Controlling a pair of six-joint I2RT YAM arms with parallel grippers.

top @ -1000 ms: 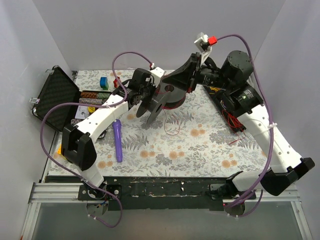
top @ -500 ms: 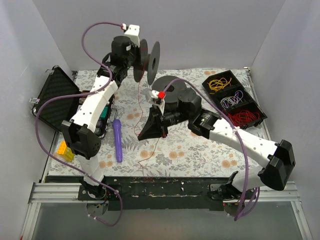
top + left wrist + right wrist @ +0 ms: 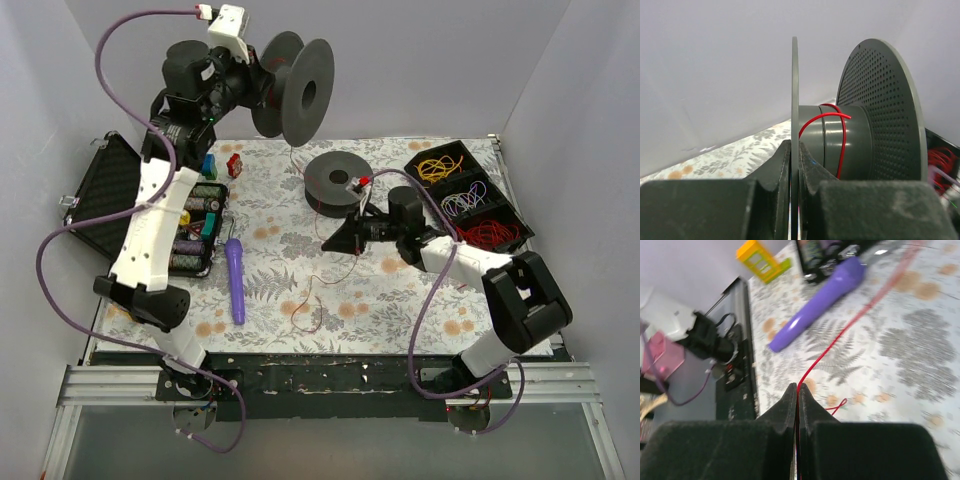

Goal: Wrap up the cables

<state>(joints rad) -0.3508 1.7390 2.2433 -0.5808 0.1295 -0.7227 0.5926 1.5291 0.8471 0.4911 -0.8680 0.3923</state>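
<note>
My left gripper [image 3: 266,92] is raised high at the back and is shut on the flange of a dark grey spool [image 3: 300,90]. In the left wrist view the jaws [image 3: 795,150] clamp the thin flange [image 3: 794,90], and the red wire [image 3: 842,135] lies in a few turns round the core. My right gripper [image 3: 332,242] is low over the table's middle. It is shut on the thin red wire [image 3: 832,345], which runs out from its fingertips [image 3: 797,389]. A loose loop of the wire [image 3: 310,300] lies on the cloth.
A second dark spool [image 3: 335,180] lies flat behind the right gripper. A black tray [image 3: 500,195] of yellow, purple-white and red wire bundles stands at the right. A purple cylinder [image 3: 236,280], a box of small rolls [image 3: 195,225] and an open black case [image 3: 105,195] are at the left.
My left arm has lifted the spool higher and turned its flange face toward the camera. My right gripper has moved lower, with the red wire pinched in it.
</note>
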